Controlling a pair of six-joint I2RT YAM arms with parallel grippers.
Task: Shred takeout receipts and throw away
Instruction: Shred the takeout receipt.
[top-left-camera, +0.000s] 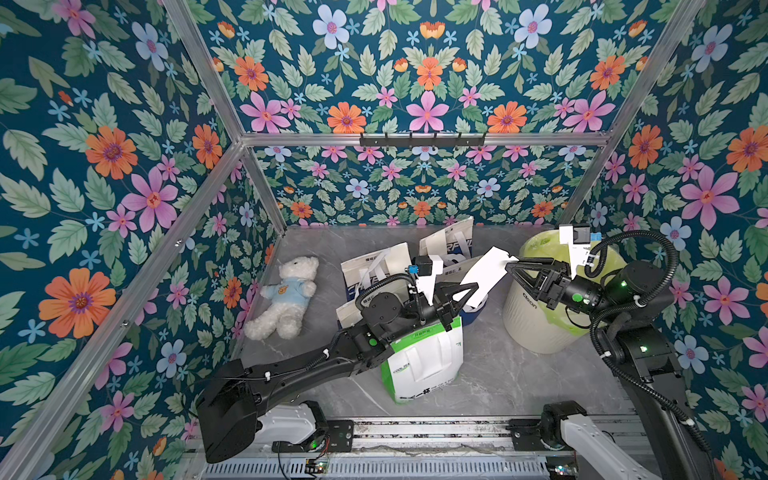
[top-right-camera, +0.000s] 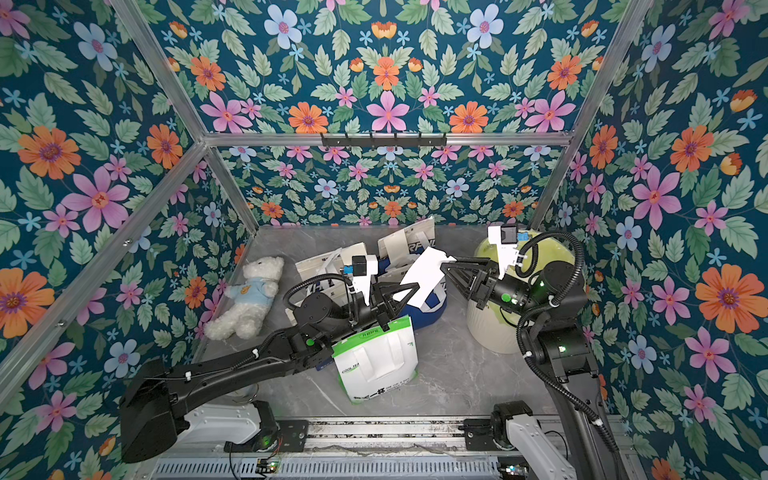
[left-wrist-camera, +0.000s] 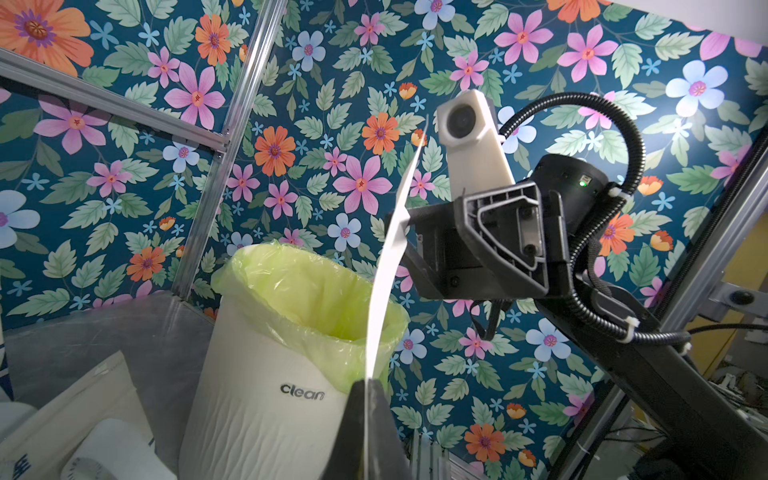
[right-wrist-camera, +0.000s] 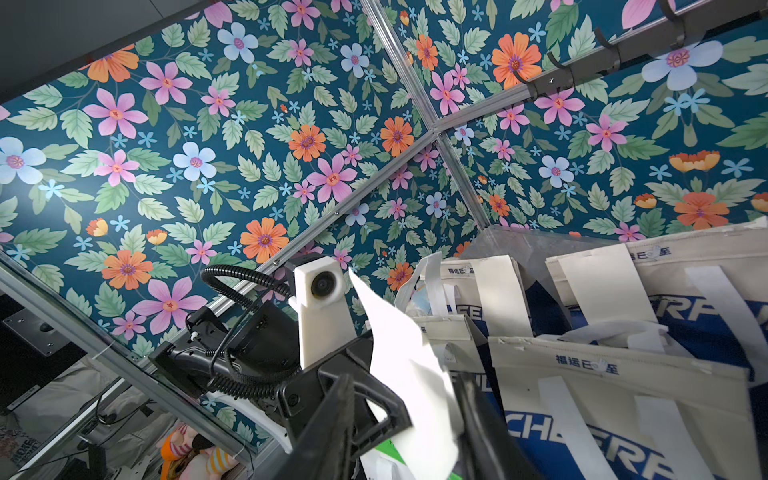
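The receipt (top-left-camera: 487, 275) hangs tilted in mid-air, its lower edge clamped in the left gripper (top-left-camera: 473, 288); the right gripper (top-left-camera: 512, 261) straddles its upper edge at 2 o'clock, and I cannot tell whether it pinches the sheet; just beside, at 3 o'clock, stands the cream bin (top-left-camera: 524, 328), the mouth of its green liner (left-wrist-camera: 299, 286) open, its bottom out of sight; white-and-blue bags (top-left-camera: 374, 270) crowd 9 to 12 o'clock; the white-and-green bag (top-left-camera: 424, 361) stands at 7; bare tabletop (top-left-camera: 490, 374) lies at 5.
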